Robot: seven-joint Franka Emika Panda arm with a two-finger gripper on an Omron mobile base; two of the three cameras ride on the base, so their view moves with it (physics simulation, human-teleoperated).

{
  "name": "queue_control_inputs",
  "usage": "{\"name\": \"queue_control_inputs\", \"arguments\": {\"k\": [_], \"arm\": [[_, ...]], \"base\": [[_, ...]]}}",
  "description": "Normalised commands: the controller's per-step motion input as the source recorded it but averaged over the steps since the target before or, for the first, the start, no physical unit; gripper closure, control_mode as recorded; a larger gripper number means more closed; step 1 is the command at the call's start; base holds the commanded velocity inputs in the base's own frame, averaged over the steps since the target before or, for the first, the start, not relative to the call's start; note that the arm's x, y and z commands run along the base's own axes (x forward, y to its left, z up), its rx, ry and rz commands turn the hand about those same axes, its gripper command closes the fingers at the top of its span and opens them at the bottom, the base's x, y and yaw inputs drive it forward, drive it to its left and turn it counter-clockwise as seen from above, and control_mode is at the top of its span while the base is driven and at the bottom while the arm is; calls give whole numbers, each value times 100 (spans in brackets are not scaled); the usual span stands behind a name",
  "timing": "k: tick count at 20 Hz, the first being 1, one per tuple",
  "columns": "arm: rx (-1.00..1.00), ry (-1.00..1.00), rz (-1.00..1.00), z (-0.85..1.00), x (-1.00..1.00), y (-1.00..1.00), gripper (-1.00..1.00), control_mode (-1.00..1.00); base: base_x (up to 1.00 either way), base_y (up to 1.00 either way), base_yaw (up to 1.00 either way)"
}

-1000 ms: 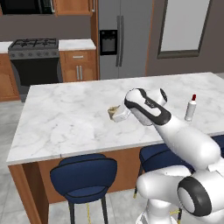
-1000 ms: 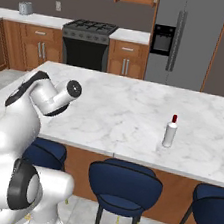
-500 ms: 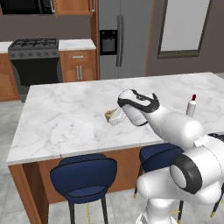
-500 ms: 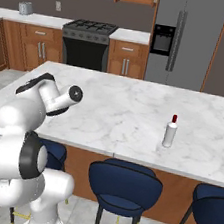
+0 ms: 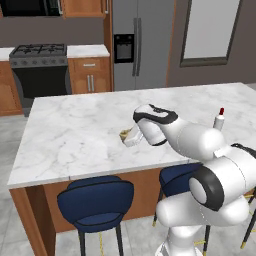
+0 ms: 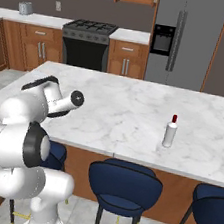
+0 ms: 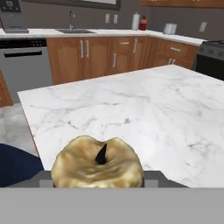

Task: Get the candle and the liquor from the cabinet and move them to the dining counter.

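Marble dining counter (image 5: 75, 130), candle (image 7: 97, 162) between jaws

1. The left base view looks forward and down from behind the arm, which rises at lower right; the counter (image 5: 75, 130) spans mid-frame, the stove (image 5: 39, 52) sits upper left.
2. The right base view faces the same way, arm at lower left; it shares the counter (image 6: 134, 112), stove (image 6: 90, 27), fridge (image 6: 187, 39) and bottle (image 6: 170, 132).
3. The hand view sits low and very near the candle (image 7: 97, 168) at bottom centre, looking across the counter (image 7: 144, 109).
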Motion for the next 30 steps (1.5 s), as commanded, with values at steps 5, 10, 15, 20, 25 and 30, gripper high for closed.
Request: {"name": "queue_control_inputs", "arguments": {"k": [5, 10, 15, 20, 25, 30], "arm": [[-3, 0, 0, -14, 7, 2, 100, -100], [-6, 0, 0, -10, 14, 11, 100, -100], [-6, 0, 0, -17, 24, 11, 100, -100], [-3, -3, 0, -28, 27, 5, 100, -100], [0, -13, 2, -32, 25, 1, 100, -100], [0, -11, 6, -32, 24, 0, 100, -100]], "base": [[0, 0, 0], [0, 0, 0], [0, 0, 0], [0, 0, 0], [0, 0, 0], [0, 0, 0]]}}
